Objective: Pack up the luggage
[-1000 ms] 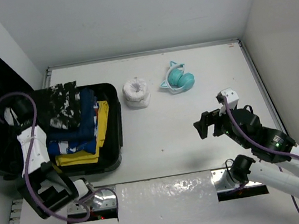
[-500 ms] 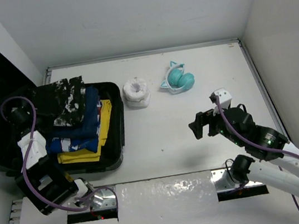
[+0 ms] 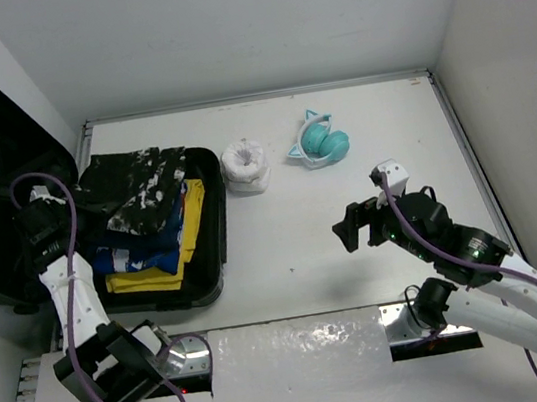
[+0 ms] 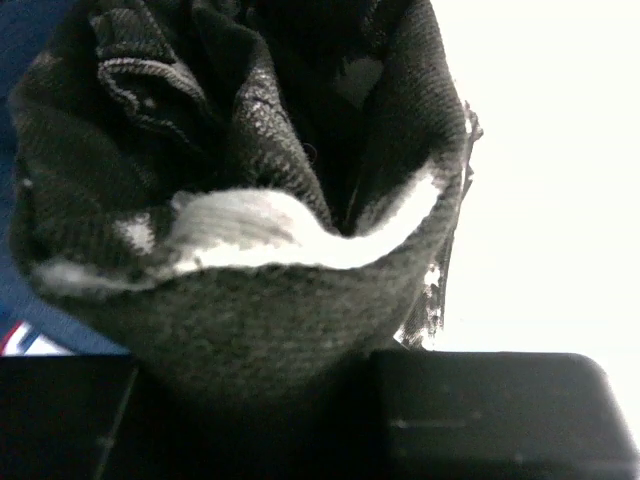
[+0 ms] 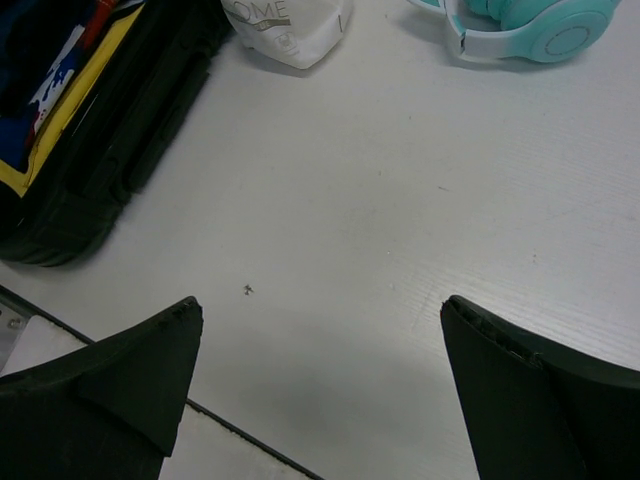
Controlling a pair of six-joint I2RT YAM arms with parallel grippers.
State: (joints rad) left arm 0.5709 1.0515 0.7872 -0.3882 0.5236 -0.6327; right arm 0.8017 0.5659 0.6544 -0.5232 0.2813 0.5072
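At the near edge of the white table [image 3: 292, 288], the right gripper [image 5: 320, 385] hangs over bare tabletop, its two black fingers spread wide with nothing between them, apparently idle while the other arm works. To the left, the left gripper [image 4: 255, 405] is clamped on a bunched black-and-white patterned garment [image 3: 140, 185], which drapes over a folded stack of blue and yellow clothes [image 3: 135, 256]. The pinch at the cloth's edge looks meant to lay it flat on the pile. The stack sits in the lower shell of the black hard-shell suitcase [image 3: 213, 219], which lies open at the table's left side with its lid raised against the left wall. Farther back, a white rolled bundle [image 3: 244, 167] with printed lettering and teal cat-ear headphones [image 3: 321, 143] lie outside the case, near each other but apart, and are likely next to be packed.
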